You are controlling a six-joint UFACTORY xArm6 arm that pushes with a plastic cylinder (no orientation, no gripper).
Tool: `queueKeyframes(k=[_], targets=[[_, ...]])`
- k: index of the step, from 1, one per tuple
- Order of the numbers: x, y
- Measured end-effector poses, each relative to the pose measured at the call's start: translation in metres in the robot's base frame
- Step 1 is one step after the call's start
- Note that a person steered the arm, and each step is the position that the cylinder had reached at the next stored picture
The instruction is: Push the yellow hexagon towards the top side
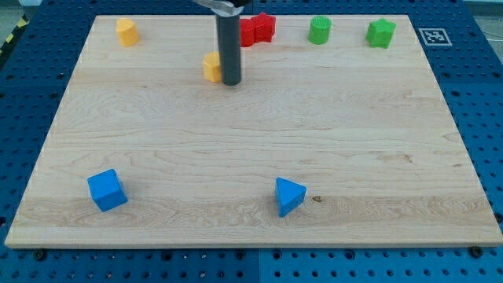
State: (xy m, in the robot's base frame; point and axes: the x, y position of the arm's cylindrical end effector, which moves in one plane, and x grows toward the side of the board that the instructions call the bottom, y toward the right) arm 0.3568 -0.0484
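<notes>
A wooden board (251, 134) with pale grain fills most of the view and lies on a blue pegboard table (479, 94). A black-and-white marker tag (431, 35) sits on the table by the board's top right corner.

The dark rod (229, 47) comes down from the view's top and stands upright. My tip (230, 82) rests on the board, touching or just beside the right side of the yellow hexagon (212, 67). There are no jaws here to be apart or together; the rod simply ends in a blunt round end, and it grips nothing.

The yellow hexagon is a small, short, orange-yellow block with flat sides, partly hidden by the rod. It lies in the upper part of the board, left of centre, a little below the top row of blocks.

Near the bottom edge are a blue cube (106, 190) at the left and a blue triangle block (288, 196) near the middle, well apart.

Along the top edge are a second yellow block (126, 31) at the left, two red blocks (258, 29) touching each other just behind the rod, a green round block (319, 31), and a green block (381, 33) of unclear shape.
</notes>
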Motion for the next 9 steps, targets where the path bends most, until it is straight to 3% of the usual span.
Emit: queueKeyframes(k=[1,3,5,7,9], targets=[[-0.024,-0.026],[0.000,-0.043],[-0.063,-0.055],[-0.052,-0.074],[-0.092,-0.087]])
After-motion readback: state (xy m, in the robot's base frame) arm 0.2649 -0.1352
